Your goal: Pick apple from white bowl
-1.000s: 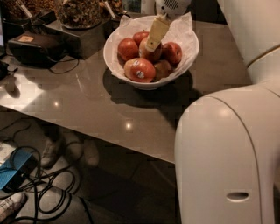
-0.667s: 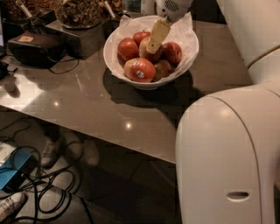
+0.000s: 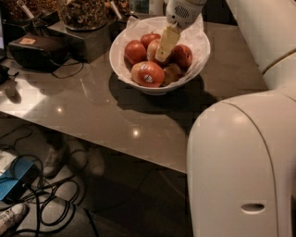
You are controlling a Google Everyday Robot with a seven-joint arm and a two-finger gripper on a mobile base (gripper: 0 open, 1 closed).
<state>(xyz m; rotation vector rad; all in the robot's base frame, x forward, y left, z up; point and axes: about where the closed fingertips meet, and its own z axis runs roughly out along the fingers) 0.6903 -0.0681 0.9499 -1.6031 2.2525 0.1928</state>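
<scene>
The white bowl (image 3: 121,65) stands on the brown table, lined with crinkled white paper and holding several apples. My gripper (image 3: 165,45) reaches down from above into the middle of the bowl. It is against a red apple with pale streaks (image 3: 152,50), which it partly hides. A red-orange apple with a white sticker (image 3: 147,73) lies at the front. Other red apples lie at the left (image 3: 134,51), the back (image 3: 149,37) and the right (image 3: 184,56). A duller, smaller apple (image 3: 172,72) sits at the front right.
My white arm and base (image 3: 240,166) fill the right side. A black box with cables (image 3: 34,48) and jars of snacks (image 3: 85,14) stand at the table's back left. The table edge (image 3: 115,150) runs across the front. Cables, a blue device and shoes lie on the floor.
</scene>
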